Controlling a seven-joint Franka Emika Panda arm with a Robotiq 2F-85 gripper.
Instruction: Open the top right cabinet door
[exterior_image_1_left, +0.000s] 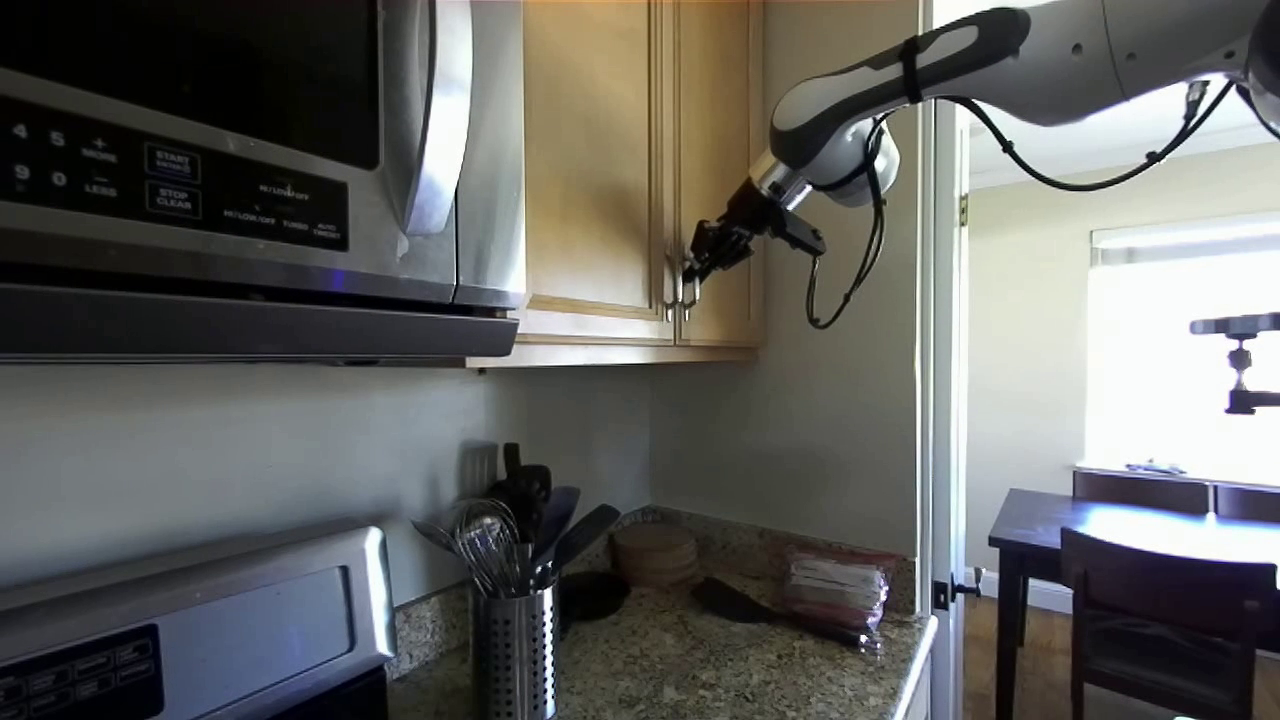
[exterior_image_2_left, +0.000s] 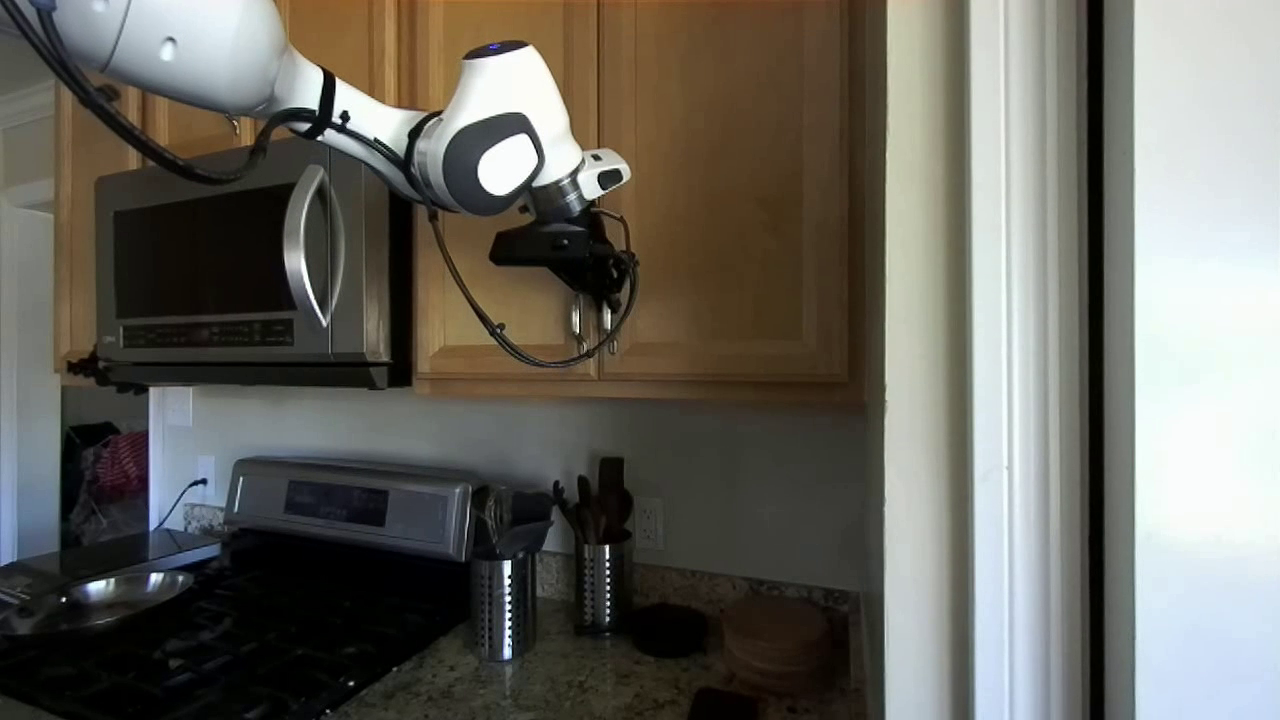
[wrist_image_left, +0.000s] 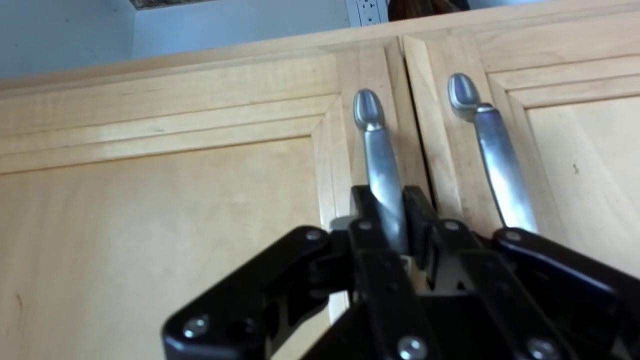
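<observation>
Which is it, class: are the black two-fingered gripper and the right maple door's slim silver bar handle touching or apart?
Touching. The wrist view shows the gripper closed on the handle, fingers against both sides, no gap visible.

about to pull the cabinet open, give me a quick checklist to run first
1. Top right cabinet door shut: ok, it looks level with the left door.
2. Gripper closed on its bar handle: ok, fingers on both sides, no clear gap.
3. Grip firm enough for pulling: cannot tell, force does not show.
4. Left door's handle untouched: cannot tell, the gripper overlaps it in the wrist view.
5. Cable clear of both handles: ok, it hangs apart from them in an exterior view.
</observation>
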